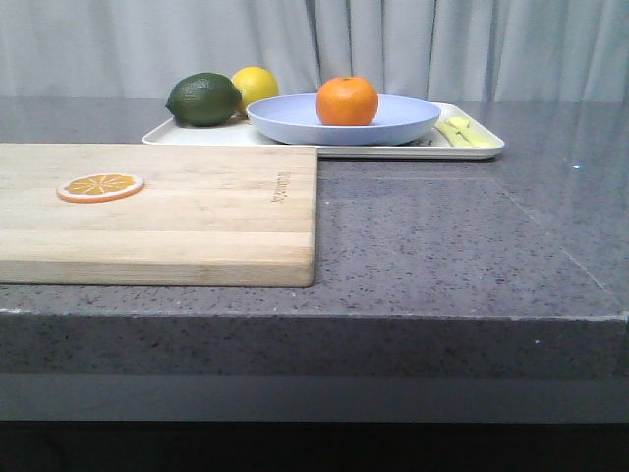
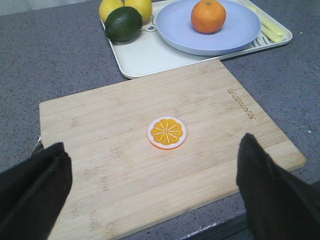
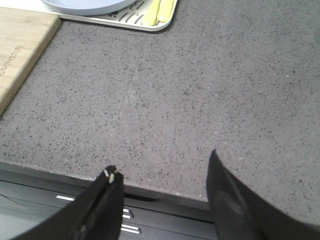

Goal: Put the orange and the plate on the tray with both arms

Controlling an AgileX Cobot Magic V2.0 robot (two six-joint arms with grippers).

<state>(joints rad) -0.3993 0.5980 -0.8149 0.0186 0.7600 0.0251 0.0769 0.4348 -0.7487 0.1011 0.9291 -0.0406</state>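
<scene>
Orange [image 1: 346,100] on plate [image 1: 403,123], plate on tray [image 1: 472,147] at far edge of surface [image 1: 442,236]. Left claw [image 2: 155,187] spread, empty; right claw [image 3: 162,200] likewise. Placement apparently complete; keep clear.

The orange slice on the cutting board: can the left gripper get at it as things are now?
Probably yes. The orange slice lies flat and alone on the cutting board, with bare wood all around it. The left gripper is open and holds nothing, and the left wrist view shows nothing between it and the slice.
</scene>
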